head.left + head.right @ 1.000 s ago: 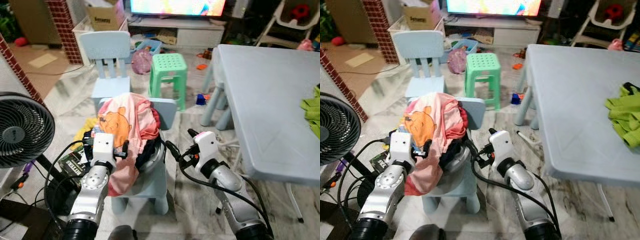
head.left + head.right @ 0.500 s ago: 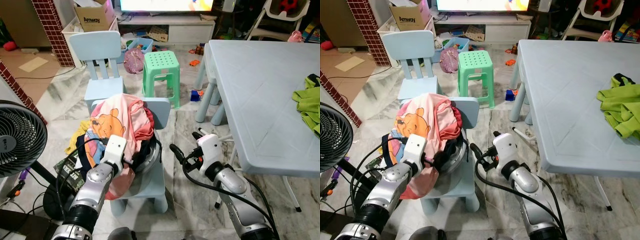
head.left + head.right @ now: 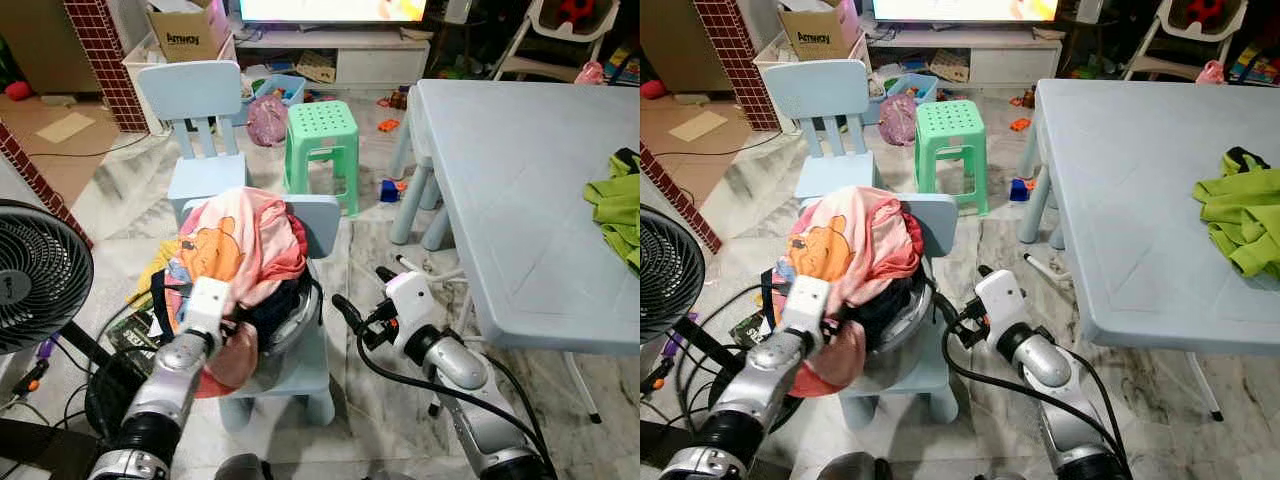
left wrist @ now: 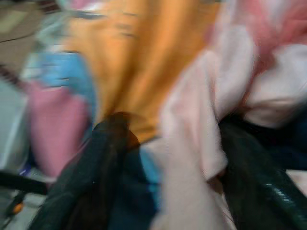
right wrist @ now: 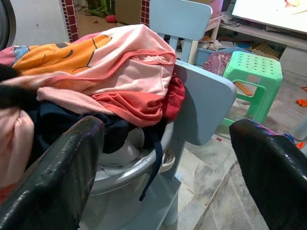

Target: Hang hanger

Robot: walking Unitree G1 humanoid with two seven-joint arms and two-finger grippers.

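Hanger: I cannot make it out anywhere in the clothes heap [image 3: 250,235], which fills a metal basin [image 5: 139,165] on the seat of the blue chair [image 3: 325,225]. My left gripper [image 3: 235,322] pushes into the heap's near edge, fingers [image 4: 108,158] spread around blurred pink cloth. My right gripper [image 3: 350,312] hangs off the seat's right edge, fingers [image 5: 53,177] wide and empty. Beyond stand a green stool [image 3: 322,125] and a box [image 3: 185,30] reading "Amway".

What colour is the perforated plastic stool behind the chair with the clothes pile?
The stool is mint green, clearest in the left eye view.
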